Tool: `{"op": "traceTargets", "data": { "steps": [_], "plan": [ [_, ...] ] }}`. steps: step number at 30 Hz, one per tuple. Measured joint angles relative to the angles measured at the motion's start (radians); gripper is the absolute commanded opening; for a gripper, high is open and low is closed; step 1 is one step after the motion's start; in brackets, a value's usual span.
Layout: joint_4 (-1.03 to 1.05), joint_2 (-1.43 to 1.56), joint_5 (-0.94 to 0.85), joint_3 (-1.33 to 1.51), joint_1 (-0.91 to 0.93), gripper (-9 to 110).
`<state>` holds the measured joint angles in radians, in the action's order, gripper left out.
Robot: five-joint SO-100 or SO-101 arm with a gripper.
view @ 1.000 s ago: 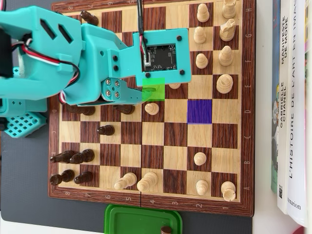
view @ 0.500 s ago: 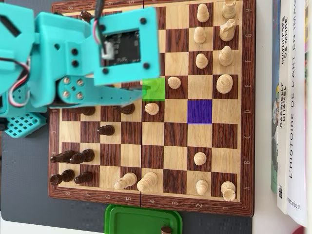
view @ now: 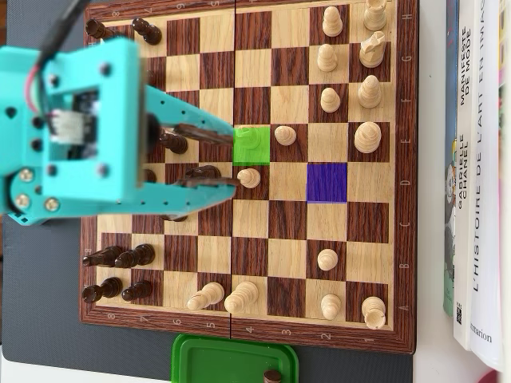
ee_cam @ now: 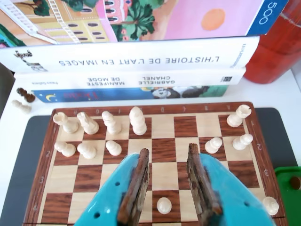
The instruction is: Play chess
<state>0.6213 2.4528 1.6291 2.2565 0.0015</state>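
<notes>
We note teal gripper (view: pixel 230 156) above chessboard (view: pixel 319 339), jaws spread wide, nothing held. In overhead view, fingertips end beside green-marked square (view: pixel 251 146); white pawn (view: pixel 249 178) stands on next square, just off lower fingertip. Purple-marked square (view: pixel 326 182) lies two files right, unoccupied. In wrist view, white pawn (ee_cam: pixel 164 205) sits on board between jaws, touching neither. Stacked books (ee_cam: pixel 141 61) flank board's far edge; green container (view: pixel 231 361) at right edge. Dark pieces partly hidden under arm.
</notes>
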Motion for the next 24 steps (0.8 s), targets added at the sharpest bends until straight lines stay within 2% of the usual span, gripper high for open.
{"op": "traceTargets", "data": {
  "steps": [24],
  "plan": [
    [-0.890,0.336,-0.057,0.377,0.003,13]
  ]
}}
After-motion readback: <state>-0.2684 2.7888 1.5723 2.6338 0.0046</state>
